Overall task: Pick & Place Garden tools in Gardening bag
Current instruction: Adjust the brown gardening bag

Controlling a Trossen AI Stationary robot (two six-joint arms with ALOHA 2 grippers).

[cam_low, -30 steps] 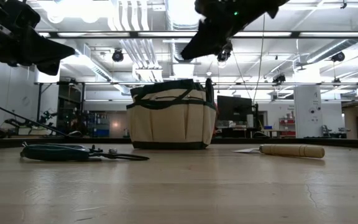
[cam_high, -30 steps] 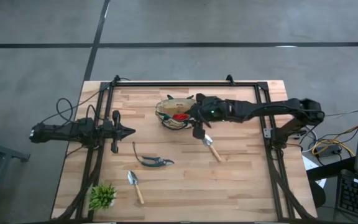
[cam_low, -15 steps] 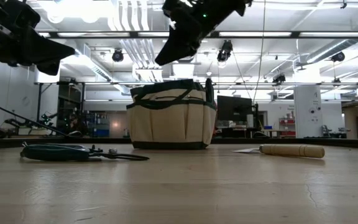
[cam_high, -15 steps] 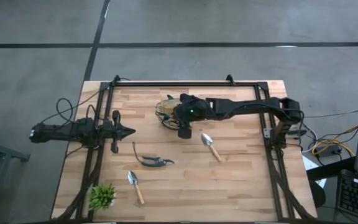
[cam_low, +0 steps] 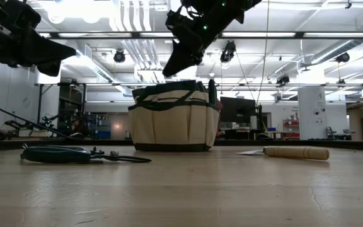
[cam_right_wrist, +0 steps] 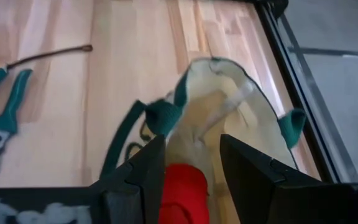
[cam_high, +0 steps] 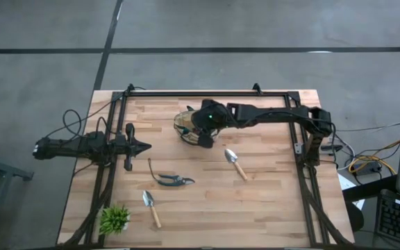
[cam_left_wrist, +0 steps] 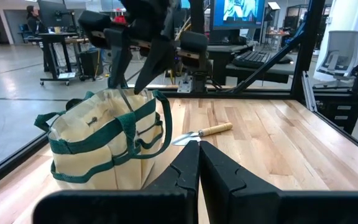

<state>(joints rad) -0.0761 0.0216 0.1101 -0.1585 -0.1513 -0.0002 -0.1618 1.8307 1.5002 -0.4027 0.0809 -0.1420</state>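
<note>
The right tool [cam_high: 205,136] is held over the gardening bag [cam_low: 174,117], above the bag's open mouth, with its two fingers [cam_right_wrist: 248,167] spread apart and nothing gripped between them. Through that gap a red item [cam_right_wrist: 183,191] is seen lying inside the bag. The left tool [cam_left_wrist: 197,163] is parked well to the bag's left side, off the working area, with its fingers pressed together on nothing.

Three tools remain outside the bag on the worktop [cam_high: 269,201]: a trowel [cam_high: 236,162] just off the bag's right front corner, green-handled shears [cam_high: 171,180] in front of the bag, and a second trowel [cam_high: 151,207] farther out in front, near the potted plant [cam_high: 114,219].

Several risks can be judged from this position. The bag is soft and its green loop handles [cam_left_wrist: 143,127] stand up around the mouth; a finger could be snagged in a loop when the arm is drawn away, and the bag could be dragged or tipped. The shears lie with a loose cord [cam_right_wrist: 45,55] trailing toward the bag, so a grasp there could be fouled by it. The trowel handles are round and could be rolled aside by an off-centre pinch.
</note>
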